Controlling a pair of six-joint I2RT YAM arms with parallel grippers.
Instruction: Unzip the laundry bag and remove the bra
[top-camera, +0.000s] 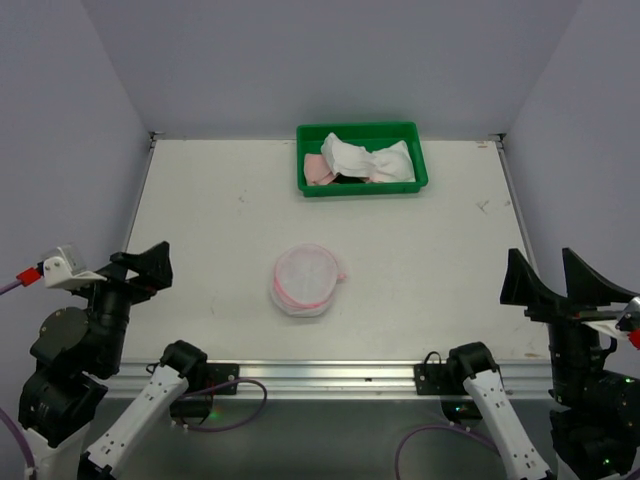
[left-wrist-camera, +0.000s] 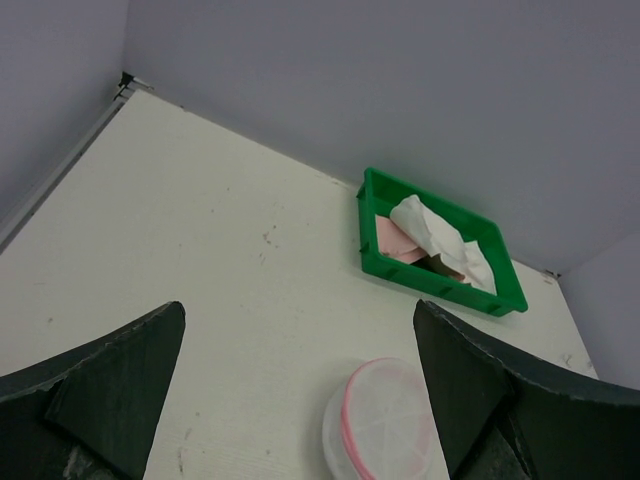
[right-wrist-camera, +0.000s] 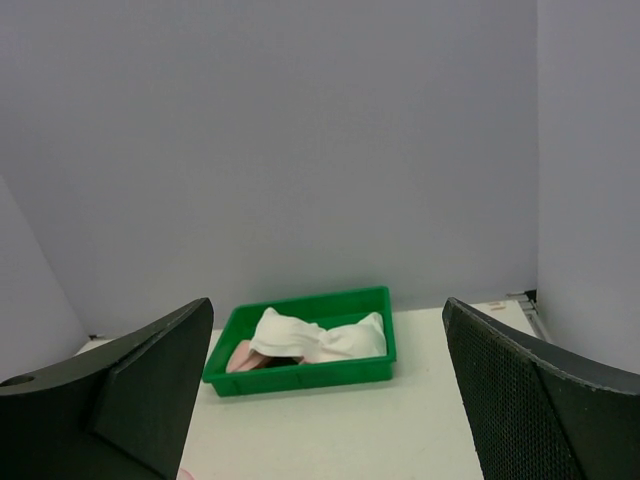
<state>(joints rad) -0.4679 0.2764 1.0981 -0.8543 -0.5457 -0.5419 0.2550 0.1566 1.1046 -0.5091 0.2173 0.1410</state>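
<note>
The laundry bag (top-camera: 308, 280), a round white mesh pouch with pink zipper trim, lies flat near the table's middle; it also shows low in the left wrist view (left-wrist-camera: 385, 420). Its zipper looks closed, and I cannot make out what it holds. A floppy white garment with pale pink parts, seemingly a bra (top-camera: 365, 158) (left-wrist-camera: 430, 228) (right-wrist-camera: 320, 335), lies in the green tray (top-camera: 362, 130). My left gripper (top-camera: 140, 265) (left-wrist-camera: 300, 310) hovers open at the near left, well clear of the bag. My right gripper (top-camera: 541, 258) (right-wrist-camera: 327, 305) stands open at the near right.
The green tray (left-wrist-camera: 440, 285) (right-wrist-camera: 300, 375) sits against the back wall, slightly right of centre. Grey walls close the table on three sides. A metal rail (top-camera: 330, 378) with the arm bases and cables runs along the near edge.
</note>
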